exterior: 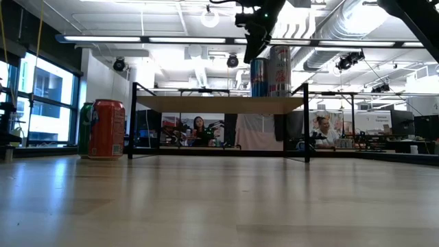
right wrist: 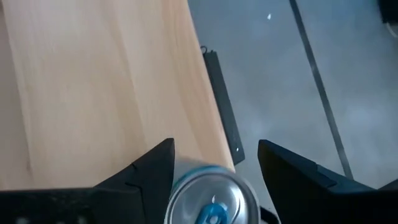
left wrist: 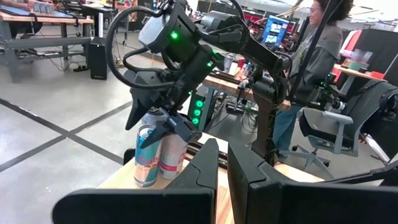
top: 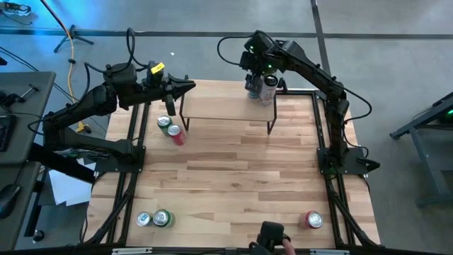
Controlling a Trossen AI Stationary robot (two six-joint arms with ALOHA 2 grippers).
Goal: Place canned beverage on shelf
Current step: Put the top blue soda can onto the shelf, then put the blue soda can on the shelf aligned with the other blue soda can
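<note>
The right pincer (top: 260, 83) is part open at the top of an upright can (right wrist: 214, 198), at the shelf's (top: 226, 108) right far corner beside another can (left wrist: 171, 155); the left pincer (top: 185, 87) is closed.

grey floor (top: 396, 64), ceiling lights (exterior: 137, 39), windows (exterior: 38, 103)

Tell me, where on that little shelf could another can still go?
The shelf is bare from its left end, near the shut left gripper, across to the middle. Its right end is crowded: two tall cans stand side by side there, with the right gripper at the top of one of them.
</note>
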